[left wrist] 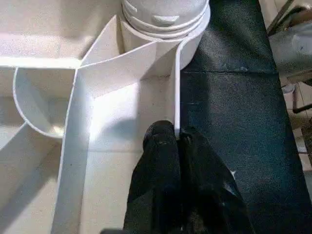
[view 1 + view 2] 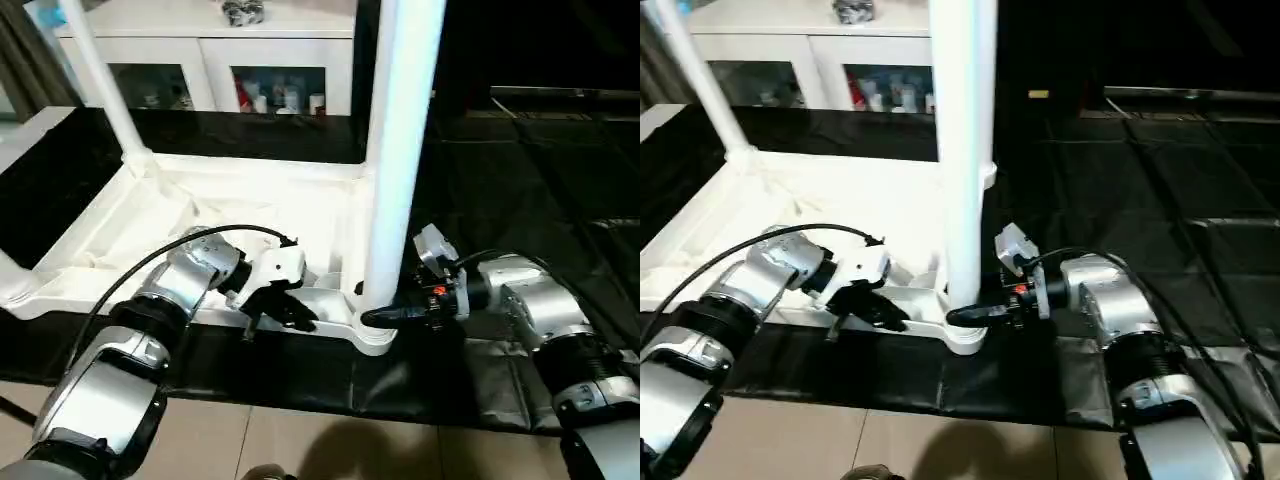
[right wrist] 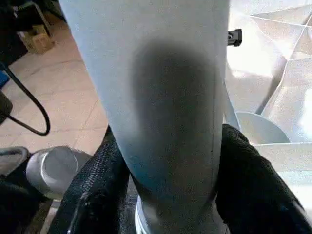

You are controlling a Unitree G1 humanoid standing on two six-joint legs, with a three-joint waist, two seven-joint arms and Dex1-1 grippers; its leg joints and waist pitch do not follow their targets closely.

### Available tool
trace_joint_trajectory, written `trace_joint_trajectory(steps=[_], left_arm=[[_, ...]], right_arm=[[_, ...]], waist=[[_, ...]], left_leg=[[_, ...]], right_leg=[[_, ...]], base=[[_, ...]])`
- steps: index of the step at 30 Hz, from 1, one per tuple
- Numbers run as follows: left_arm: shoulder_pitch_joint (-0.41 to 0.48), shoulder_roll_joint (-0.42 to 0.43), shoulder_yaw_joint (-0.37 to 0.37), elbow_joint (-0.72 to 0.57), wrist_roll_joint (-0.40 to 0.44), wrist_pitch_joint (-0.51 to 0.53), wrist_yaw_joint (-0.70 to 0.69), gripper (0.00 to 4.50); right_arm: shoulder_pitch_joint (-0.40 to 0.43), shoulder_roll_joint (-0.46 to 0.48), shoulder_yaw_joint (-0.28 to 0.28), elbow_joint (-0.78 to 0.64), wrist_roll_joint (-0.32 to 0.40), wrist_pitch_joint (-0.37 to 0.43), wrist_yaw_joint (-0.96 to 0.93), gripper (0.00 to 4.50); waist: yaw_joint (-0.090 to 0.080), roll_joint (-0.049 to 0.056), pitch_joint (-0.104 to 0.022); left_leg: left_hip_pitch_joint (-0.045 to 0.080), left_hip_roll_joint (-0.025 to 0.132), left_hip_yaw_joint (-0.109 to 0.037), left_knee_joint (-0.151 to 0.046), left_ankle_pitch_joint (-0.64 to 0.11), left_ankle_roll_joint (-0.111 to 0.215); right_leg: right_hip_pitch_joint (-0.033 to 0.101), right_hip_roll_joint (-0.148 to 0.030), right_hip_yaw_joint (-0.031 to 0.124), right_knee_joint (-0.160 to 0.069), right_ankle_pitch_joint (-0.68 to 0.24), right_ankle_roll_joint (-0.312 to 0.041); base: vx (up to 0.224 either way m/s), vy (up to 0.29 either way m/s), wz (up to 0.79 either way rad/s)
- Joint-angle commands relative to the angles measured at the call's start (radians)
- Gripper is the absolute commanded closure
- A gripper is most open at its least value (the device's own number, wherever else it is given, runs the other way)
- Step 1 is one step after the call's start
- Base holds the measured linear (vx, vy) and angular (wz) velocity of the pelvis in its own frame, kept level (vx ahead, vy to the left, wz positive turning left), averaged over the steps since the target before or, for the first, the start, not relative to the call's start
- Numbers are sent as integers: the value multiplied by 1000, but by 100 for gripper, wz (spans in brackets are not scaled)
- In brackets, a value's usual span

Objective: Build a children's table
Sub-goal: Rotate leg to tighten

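The white table top [image 2: 130, 215] lies upside down on the black mat, ribbed underside up. One round white leg [image 2: 400, 150] stands upright in the near right corner socket [image 2: 372, 335]. A second leg [image 2: 100, 75] rises from the far left corner, leaning a little. My right gripper [image 2: 378, 318] is shut on the base of the near leg [image 3: 165, 97], one black finger [image 3: 97, 185] on each side of it. Just left of that socket, my left gripper [image 2: 298, 318] is shut on the top's thin near rim wall [image 1: 176, 87], pinched between its fingers [image 1: 163, 156].
A white cabinet [image 2: 210, 60] with glass-fronted shelves stands behind the table top. The black mat [image 2: 520, 180] stretches to the right and back. Tiled floor [image 2: 300, 440] lies in front. A black cable [image 2: 130, 280] loops over my left forearm.
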Motion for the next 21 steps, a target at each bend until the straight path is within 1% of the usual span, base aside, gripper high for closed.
trace_joint_trajectory(steps=[1,2,3,4,5,6,7,8,9,10,11,12,13,14,15,16,17,18,19,20,21], left_arm=[[-18,-25,13,13,-5,30,72,450],[-28,-37,19,23,-6,48,96,450],[-28,-37,19,23,-6,48,96,450],[-49,-61,32,43,-7,78,153,450],[-74,-93,49,69,-9,111,228,450],[-84,-107,57,79,-10,124,261,450],[-86,-110,58,81,-10,126,267,450],[-117,-153,81,110,-17,171,361,450],[-117,-153,81,110,-17,171,361,450],[-129,-171,91,121,-21,193,397,450],[-129,-171,91,121,-21,193,397,450],[-145,-195,105,135,-26,215,450,450],[-164,-225,122,153,-33,237,515,450],[-180,-251,139,169,-41,252,574,450],[-193,-269,151,182,-46,261,614,450],[-193,-269,151,182,-46,261,614,450],[-207,-297,170,200,-49,265,685,450],[-209,-304,173,204,-47,266,698,450],[-211,-308,175,206,-46,268,710,450],[-211,-309,175,206,-46,268,711,450],[-212,-311,176,206,-45,269,716,450]], right_arm=[[15,25,7,-31,7,15,-43,237],[17,38,-9,-32,1,23,-106,241],[17,38,-9,-32,1,23,-106,242],[24,61,-27,-40,-4,35,-183,244],[34,92,-42,-55,-12,51,-271,246],[39,106,-46,-62,-16,59,-306,246],[40,109,-47,-64,-17,61,-313,249],[47,161,-55,-76,-42,102,-443,249],[47,161,-55,-76,-42,102,-443,250],[47,186,-59,-77,-56,125,-505,250],[47,186,-59,-77,-56,125,-505,250],[39,217,-61,-66,-76,144,-586,251],[21,262,-68,-40,-95,163,-686,251],[-5,304,-79,-6,-109,169,-779,251],[-21,335,-88,14,-119,174,-844,251],[-21,335,-88,14,-119,174,-844,252],[-65,385,-103,62,-135,174,-951,252],[-80,398,-105,77,-145,172,-984,252],[-88,405,-106,84,-155,166,-1005,252],[-88,405,-106,84,-156,165,-1006,252],[-90,407,-105,85,-163,161,-1015,252]], waist=[[-11,-17,-72],[-13,-21,-70],[-13,-21,-69],[-16,-23,-66],[-17,-23,-64],[-17,-23,-64],[-20,-23,-62],[-30,-20,-61],[-36,-20,-60],[-42,-22,-61],[-44,-24,-61],[-47,-24,-61],[-58,-11,-60],[-64,-13,-59],[-71,-17,-57],[-75,-17,-57],[-81,-16,-55],[-89,-4,-57],[-90,-11,-61],[-90,-11,-62],[-90,-11,-66]], left_leg=[[24,88,-31,-66,-84,98],[20,83,-30,-68,-98,87],[21,81,-30,-69,-107,83],[21,77,-26,-69,-115,78],[26,78,-28,-70,-132,66],[26,78,-28,-70,-132,66],[29,76,-30,-73,-146,53],[26,75,-33,-76,-148,44],[25,76,-33,-78,-155,42],[24,75,-36,-80,-158,38],[25,72,-34,-79,-160,39],[25,71,-34,-78,-162,41],[25,69,-34,-78,-159,41],[25,70,-35,-80,-164,34],[28,64,-36,-81,-183,24],[30,61,-34,-80,-187,23],[33,57,-33,-80,-190,29],[31,61,-35,-83,-191,28],[29,62,-36,-83,-172,37],[29,62,-35,-83,-162,44],[25,61,-34,-81,-133,60]], right_leg=[[53,-110,81,-73,-213,-121],[56,-112,80,-76,-248,-114],[55,-111,79,-78,-267,-110],[54,-108,80,-85,-300,-99],[51,-110,80,-90,-334,-94],[51,-110,80,-90,-334,-94],[51,-111,77,-97,-376,-82],[55,-110,75,-99,-392,-67],[53,-108,76,-100,-390,-69],[56,-110,75,-100,-385,-69],[58,-112,75,-102,-386,-68],[59,-114,75,-103,-387,-68],[57,-110,76,-104,-372,-75],[57,-109,75,-104,-372,-80],[60,-109,69,-110,-401,-78],[59,-109,70,-112,-412,-75],[59,-110,69,-119,-430,-71],[63,-106,68,-119,-409,-71],[67,-106,70,-113,-359,-77],[65,-106,72,-109,-334,-84],[71,-108,75,-102,-280,-98]], base=[[0,0,0],[0,0,0],[0,0,0],[0,0,0],[0,0,0],[0,0,0],[0,0,0],[0,0,0],[0,0,0],[0,0,0],[0,0,0],[0,0,0],[0,0,0],[0,0,0],[0,0,0],[0,0,0],[0,0,0],[0,0,0],[0,0,0],[0,0,0],[0,0,0]])
